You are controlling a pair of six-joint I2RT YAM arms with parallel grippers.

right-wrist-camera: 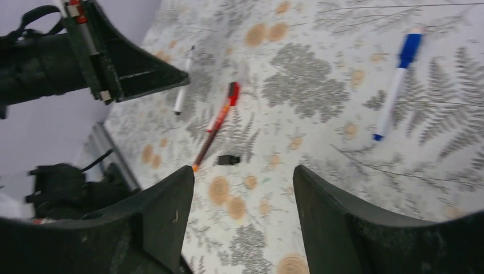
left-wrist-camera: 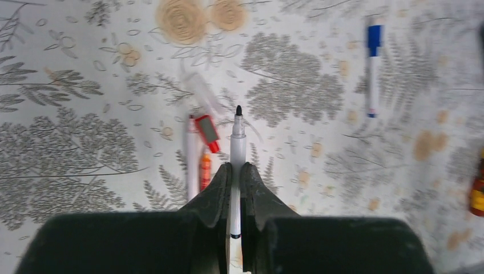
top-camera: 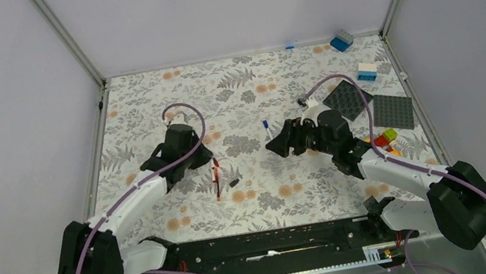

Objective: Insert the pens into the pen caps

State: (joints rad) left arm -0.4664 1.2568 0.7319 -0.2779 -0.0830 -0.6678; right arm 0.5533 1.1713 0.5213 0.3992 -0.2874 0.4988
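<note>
Left pincer (left-wrist-camera: 237, 169) pinching white black-tipped pen (left-wrist-camera: 237, 142), tip pointing forward over table (left-wrist-camera: 85, 57), right pincer (right-wrist-camera: 244, 171) spread, angled low.

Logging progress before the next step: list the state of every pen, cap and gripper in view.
left gripper: shut on black-tipped pen
black-tipped pen: uncapped, gripped
blue pen: capped, lying on table
red pen: lying on table
black cap: loose on table, on no pen
right gripper: open, empty
</note>
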